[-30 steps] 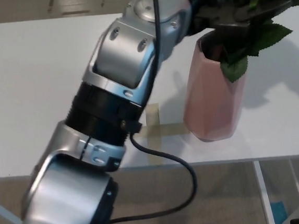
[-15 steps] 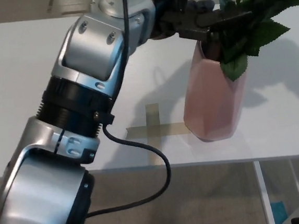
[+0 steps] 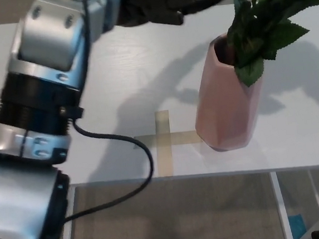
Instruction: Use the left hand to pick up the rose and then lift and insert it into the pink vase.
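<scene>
Rose [image 3: 265,23] in pink vase [image 3: 225,100]; robot hand [image 3: 166,2] empty, fingers spread.

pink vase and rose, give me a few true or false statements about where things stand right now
1. The rose stands in the pink vase. True.
2. The left robot hand grips the rose stem. False: it is apart from the rose, holding nothing.
3. The vase lies tipped on its side. False: it stands upright on the white table.
4. A tape cross lies on the table left of the vase's base. True.
5. The right robot hand rests on the vase. False: it is not in view.
</scene>
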You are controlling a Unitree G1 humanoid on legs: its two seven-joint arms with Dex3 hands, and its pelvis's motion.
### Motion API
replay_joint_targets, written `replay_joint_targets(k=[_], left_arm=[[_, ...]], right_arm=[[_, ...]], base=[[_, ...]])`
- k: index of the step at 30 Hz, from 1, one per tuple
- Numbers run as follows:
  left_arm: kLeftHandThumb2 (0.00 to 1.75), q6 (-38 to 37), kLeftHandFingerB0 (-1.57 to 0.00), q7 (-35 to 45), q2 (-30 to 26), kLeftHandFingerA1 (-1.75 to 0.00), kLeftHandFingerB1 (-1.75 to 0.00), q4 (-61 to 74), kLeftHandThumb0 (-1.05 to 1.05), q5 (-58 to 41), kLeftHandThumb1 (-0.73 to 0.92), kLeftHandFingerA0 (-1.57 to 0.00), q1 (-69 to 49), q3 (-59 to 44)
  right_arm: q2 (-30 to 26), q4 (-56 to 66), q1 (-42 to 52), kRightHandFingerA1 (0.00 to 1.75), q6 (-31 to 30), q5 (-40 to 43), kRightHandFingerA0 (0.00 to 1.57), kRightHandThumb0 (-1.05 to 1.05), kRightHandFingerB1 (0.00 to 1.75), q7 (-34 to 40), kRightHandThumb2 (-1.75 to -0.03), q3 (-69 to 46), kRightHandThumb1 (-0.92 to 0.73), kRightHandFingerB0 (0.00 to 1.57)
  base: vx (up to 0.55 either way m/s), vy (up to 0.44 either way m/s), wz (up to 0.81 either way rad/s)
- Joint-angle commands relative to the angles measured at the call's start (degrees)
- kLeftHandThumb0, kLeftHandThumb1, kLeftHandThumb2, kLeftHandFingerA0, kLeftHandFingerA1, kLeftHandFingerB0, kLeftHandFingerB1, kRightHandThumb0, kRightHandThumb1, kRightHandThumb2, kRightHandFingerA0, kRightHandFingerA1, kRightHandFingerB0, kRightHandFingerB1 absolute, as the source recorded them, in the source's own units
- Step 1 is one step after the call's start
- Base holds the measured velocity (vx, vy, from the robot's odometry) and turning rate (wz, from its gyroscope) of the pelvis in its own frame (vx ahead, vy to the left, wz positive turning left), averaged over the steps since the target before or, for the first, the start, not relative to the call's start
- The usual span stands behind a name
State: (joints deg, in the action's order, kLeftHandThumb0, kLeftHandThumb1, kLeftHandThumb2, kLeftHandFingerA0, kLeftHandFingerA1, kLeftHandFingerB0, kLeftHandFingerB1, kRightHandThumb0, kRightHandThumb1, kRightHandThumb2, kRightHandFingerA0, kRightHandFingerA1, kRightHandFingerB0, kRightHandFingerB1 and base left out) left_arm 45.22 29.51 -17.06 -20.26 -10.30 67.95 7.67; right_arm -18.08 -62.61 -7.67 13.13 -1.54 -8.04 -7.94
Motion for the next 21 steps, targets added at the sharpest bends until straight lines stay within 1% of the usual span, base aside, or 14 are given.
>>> replay_joint_targets(k=[1, 2, 7, 8, 11, 12, 13, 14, 16, 17, 18, 19, 20, 21], left_arm=[[0.56, 3.1, 0.0, 4.6, -3.8, 0.0, 0.0, 2.9, -0.79, -1.4, 0.45, 0.0, -0.6, -1.1], [0.56, 3.0, 0.0, 6.4, -6.0, 0.0, 0.0, 3.6, -0.79, -2.3, 0.45, 0.0, -1.5, -2.3], [0.55, 3.4, 0.0, 9.4, -9.2, 0.0, 0.0, 5.7, -0.77, -4.6, 0.45, 0.0, -3.2, -5.5], [0.55, 4.4, 0.0, 10.2, -11.0, 0.0, 0.0, 10.2, -0.75, -6.1, 0.45, 0.0, -6.6, -7.3], [0.54, 5.0, 0.0, 11.2, -13.1, 0.0, 0.0, 17.4, -0.73, -8.0, 0.44, 0.0, -13.0, -10.0], [0.54, 4.8, 0.0, 12.0, -14.5, 0.0, -0.01, 22.1, -0.72, -9.4, 0.44, 0.0, -18.0, -12.3], [0.54, 4.8, 0.0, 12.1, -14.8, 0.0, -0.01, 23.6, -0.72, -10.0, 0.44, 0.0, -19.6, -13.1], [0.57, 4.5, 0.0, 12.3, -15.1, 0.0, -0.04, 26.5, -0.71, -10.9, 0.41, 0.0, -23.0, -14.8], [0.56, 3.6, 0.0, 13.0, -15.8, 0.0, -0.08, 32.8, -0.7, -12.8, 0.42, 0.0, -30.8, -18.8], [0.75, 2.5, 0.0, 13.1, -15.7, 0.0, -0.09, 35.5, -0.63, -13.4, 0.39, 0.0, -34.6, -20.6], [0.75, 2.1, 0.0, 13.1, -15.6, 0.0, -0.09, 36.7, -0.63, -13.6, 0.39, 0.0, -36.1, -21.3], [0.75, -0.3, 0.0, 13.9, -15.3, -0.14, -0.17, 40.5, -0.56, -14.1, 0.34, 0.0, -42.4, -24.6], [0.75, -2.3, 0.0, 14.4, -14.5, -0.25, -0.2, 42.1, -0.53, -14.3, 0.34, 0.0, -46.2, -26.5], [0.75, -3.1, 0.0, 14.5, -14.3, -0.25, -0.2, 42.8, -0.53, -14.5, 0.34, 0.0, -47.6, -27.2]], right_arm=[[0.2, -0.4, 0.5, 0.47, -0.7, 0.5, 0.53, -0.26, 0.43, 0.3, -0.58, -0.2, -0.64, 0.48], [0.3, -0.2, 0.8, 0.47, -0.6, 0.6, 0.53, -0.26, 0.43, 0.3, -0.58, -0.2, -0.64, 0.48], [0.3, -0.3, 0.4, 0.47, -0.6, 0.6, 0.53, -0.26, 0.43, 0.4, -0.58, -0.3, -0.64, 0.48], [0.3, -0.2, 0.4, 0.47, -0.6, 0.6, 0.53, -0.26, 0.43, 0.4, -0.58, -0.3, -0.64, 0.48], [0.3, -0.6, 0.4, 0.47, -0.4, 0.7, 0.53, -0.26, 0.43, 0.7, -0.58, -0.4, -0.64, 0.49], [0.4, -0.6, 0.6, 0.47, -0.4, 0.7, 0.54, -0.26, 0.43, 0.9, -0.58, -0.5, -0.64, 0.49], [0.3, -0.6, 0.6, 0.47, -0.4, 0.6, 0.54, -0.26, 0.43, 1.0, -0.58, -0.5, -0.64, 0.49], [0.3, -0.6, 0.9, 0.47, -0.3, 0.6, 0.53, -0.26, 0.43, 0.9, -0.58, -0.4, -0.64, 0.49], [0.5, -0.5, 1.4, 0.46, 0.0, 0.5, 0.53, -0.26, 0.43, 0.9, -0.58, -0.3, -0.64, 0.48], [0.5, -0.6, 1.4, 0.46, 0.1, 0.4, 0.53, -0.26, 0.43, 0.8, -0.58, -0.2, -0.64, 0.48], [0.4, -0.7, 1.4, 0.46, 0.2, 0.4, 0.53, -0.26, 0.43, 0.7, -0.58, -0.2, -0.64, 0.48], [0.6, -0.9, 1.4, 0.46, 0.1, 0.4, 0.53, -0.26, 0.43, 0.8, -0.58, -0.3, -0.64, 0.48], [0.5, -1.1, 1.4, 0.46, 0.1, 0.5, 0.53, -0.26, 0.43, 0.7, -0.58, -0.3, -0.64, 0.48], [0.4, -1.1, 1.4, 0.46, 0.1, 0.5, 0.53, -0.26, 0.43, 0.6, -0.58, -0.4, -0.64, 0.48]], base=[[0.0, 0.0, 0.0], [0.0, 0.0, 0.0], [0.0, 0.0, 0.0], [0.0, 0.0, 0.0], [0.0, 0.0, 0.0], [0.0, 0.0, 0.0], [0.0, 0.0, 0.0], [0.0, 0.0, 0.0], [0.0, 0.0, 0.0], [0.0, 0.0, 0.0], [0.0, 0.0, 0.0], [0.0, 0.0, 0.0], [0.0, 0.0, 0.0], [0.0, 0.0, 0.0]])
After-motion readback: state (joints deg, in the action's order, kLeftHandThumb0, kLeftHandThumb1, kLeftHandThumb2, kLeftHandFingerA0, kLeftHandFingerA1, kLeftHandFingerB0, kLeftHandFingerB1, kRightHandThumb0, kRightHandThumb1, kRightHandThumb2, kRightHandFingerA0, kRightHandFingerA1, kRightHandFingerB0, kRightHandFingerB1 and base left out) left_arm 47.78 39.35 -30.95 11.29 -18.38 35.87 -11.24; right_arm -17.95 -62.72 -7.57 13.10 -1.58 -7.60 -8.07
